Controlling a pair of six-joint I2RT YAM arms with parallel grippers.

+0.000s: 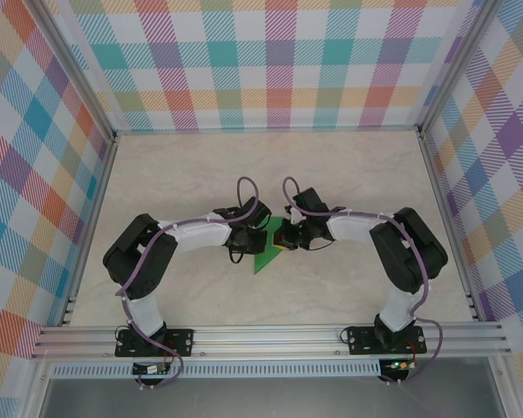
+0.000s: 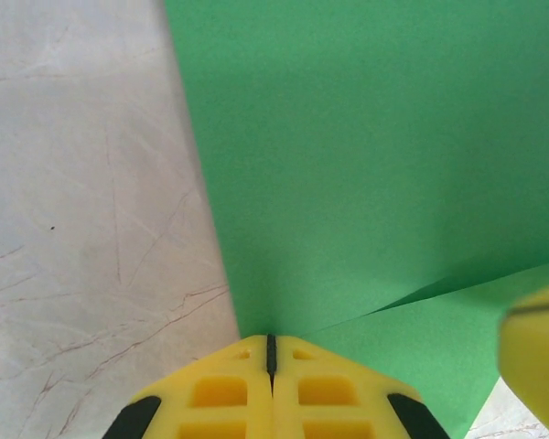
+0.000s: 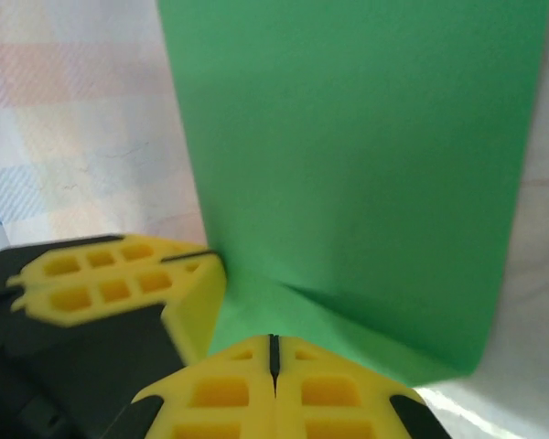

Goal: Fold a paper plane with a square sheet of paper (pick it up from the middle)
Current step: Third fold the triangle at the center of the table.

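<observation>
Seen from above, the left tool [image 1: 241, 246] sits over the middle of the tabletop [image 1: 349, 174], nose to nose with the right tool [image 1: 287, 239]. The square sheet of paper [image 1: 264, 259] shows as a small green wedge between them, reaching toward the arm bases. How the jaws stand cannot be read from up there.

The left wrist view supplies that. The left tool [image 2: 271, 343] has its yellow jaws pressed flat together with no gap, nipping the near edge of the square sheet of paper [image 2: 366, 165]. The paper spreads away ahead of the tool and to its right. A crease runs from near the tool's tip out to the right, with one layer lying over another. Bare marbled tabletop lies to the tool's left, and a blurred yellow corner of the right tool [image 2: 535, 352] comes in at the right edge.

The right wrist view shows the right tool [image 3: 273, 343] likewise closed tight on the paper's edge. Green paper rises ahead of it, and a fold starts just at its tip. The left tool [image 3: 119, 283] meets the same edge just to its left, touching the paper. Past the paper on that side is the checked wall [image 3: 64, 119], blurred.
</observation>
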